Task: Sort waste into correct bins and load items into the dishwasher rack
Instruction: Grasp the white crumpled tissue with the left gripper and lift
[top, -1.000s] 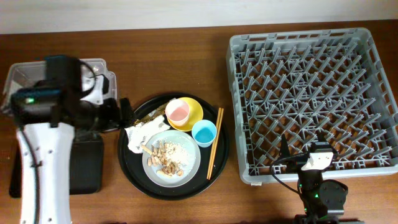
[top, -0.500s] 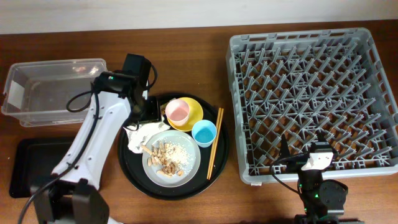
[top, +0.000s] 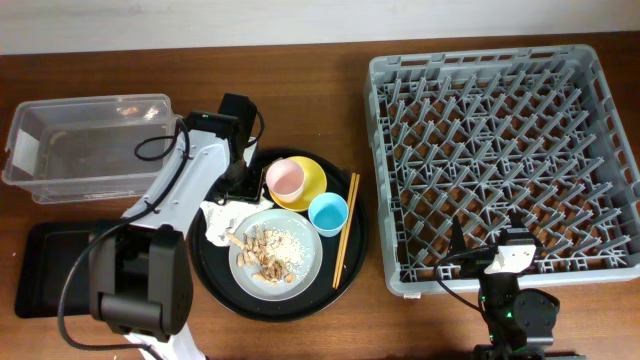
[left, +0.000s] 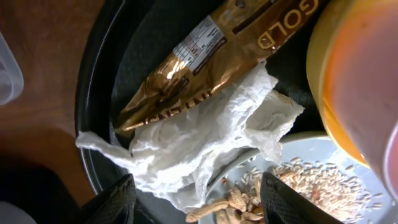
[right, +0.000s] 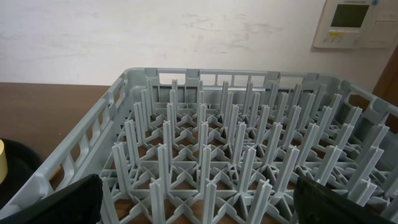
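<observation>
My left gripper (left: 199, 199) hangs open over the left side of the round black tray (top: 205, 265). The lower edge of the crumpled white napkin (left: 205, 137) lies between its fingers, ungripped. A brown-gold wrapper (left: 205, 56) lies just beyond the napkin. Peanut shells (left: 233, 202) and crumbs sit on the grey plate (top: 312, 240). The pink cup (top: 285, 179) stands in the yellow bowl (top: 315, 178), with the blue cup (top: 328, 213) and chopsticks (top: 345, 230) to the right. My right gripper (right: 199, 199) is open at the near edge of the dishwasher rack (top: 510, 150), holding nothing.
A clear plastic box (top: 90, 150) stands at the back left. A flat black tray (top: 50, 265) lies in front of it. My left arm reaches across between these bins and the round tray. Bare wooden table separates the round tray from the rack.
My left arm swung right from over the clear box to the round tray's left side and came down over the napkin. Its jaws narrowed somewhat. The right arm stayed still.
</observation>
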